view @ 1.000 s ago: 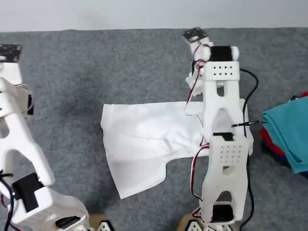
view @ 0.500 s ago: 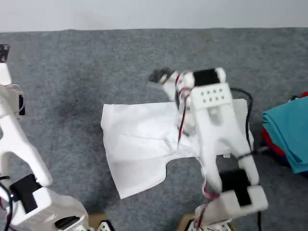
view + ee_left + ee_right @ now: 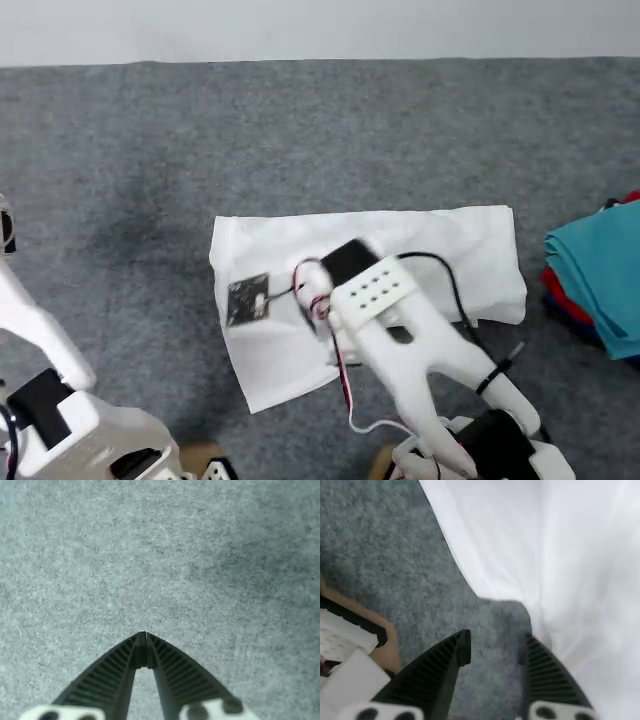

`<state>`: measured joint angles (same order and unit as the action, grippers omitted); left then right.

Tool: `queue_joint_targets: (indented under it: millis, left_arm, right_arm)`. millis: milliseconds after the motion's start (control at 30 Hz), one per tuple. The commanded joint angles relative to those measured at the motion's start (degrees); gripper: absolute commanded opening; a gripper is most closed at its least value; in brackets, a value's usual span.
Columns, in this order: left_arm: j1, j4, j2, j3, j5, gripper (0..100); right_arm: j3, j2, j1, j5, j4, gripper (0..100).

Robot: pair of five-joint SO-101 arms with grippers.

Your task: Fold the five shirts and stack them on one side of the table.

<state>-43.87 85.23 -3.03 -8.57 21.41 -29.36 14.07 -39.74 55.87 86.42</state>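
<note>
**Right end effector swings across to the near left of the white shirt**

The right end effector [image 3: 495, 650] is released, its two dark fingers [image 3: 445, 660] spread apart with grey table [image 3: 370, 545] showing in the gap. It hangs at the edge of the white shirt [image 3: 560, 555], with one finger beside the cloth's border. The left end effector [image 3: 145, 637] is clenched on nothing, its tips meeting above bare table [image 3: 150, 555].

A second ago the right arm stretched straight out over the shirt's right end, with its end effector past the far hem. Half a second ago it was sweeping leftward. Now the right end effector [image 3: 248, 298] sits over the shirt's near left part, and the arm [image 3: 420, 340] lies slantwise across the cloth. The left arm [image 3: 40, 330] has drawn further toward the table's left edge. The white shirt [image 3: 440, 250] has kept its place, spread in the middle of the table [image 3: 300, 130].

The high view adds a stack of folded shirts at the right edge, well apart from the white one, teal [image 3: 600, 280] on top and red [image 3: 560, 300] beneath. The right wrist view gives the open gap between the fingers.
</note>
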Motion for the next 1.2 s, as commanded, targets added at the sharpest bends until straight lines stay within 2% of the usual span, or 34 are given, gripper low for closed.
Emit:
queue_joint_targets:
  millis: [0, 233, 567, 967, 1167]
  left_arm:
    - [-0.4, -2.4, 2.4, 0.7, 0.5, 0]
    - [-0.4, -2.7, 2.4, 1.3, 0.3, 0]
    - [-0.4, -2.6, 2.4, 1.3, 0.4, 0]
    - [-0.4, -2.4, 2.5, 1.3, 0.4, 0]
    - [-0.4, -2.4, 2.5, 1.3, 0.4, 0]
  right_arm:
    - [-1.1, 2.3, -3.3, 0.6, -3.2, 24.7]
    - [-1.5, 1.8, -9.9, 0.3, -3.5, 25.5]
    - [-1.0, -8.8, -16.8, -6.8, -5.8, 25.4]
    - [-1.0, -18.1, -17.8, -8.3, -13.8, 25.0]
    - [-1.0, -20.3, -17.5, -8.3, -16.9, 9.8]
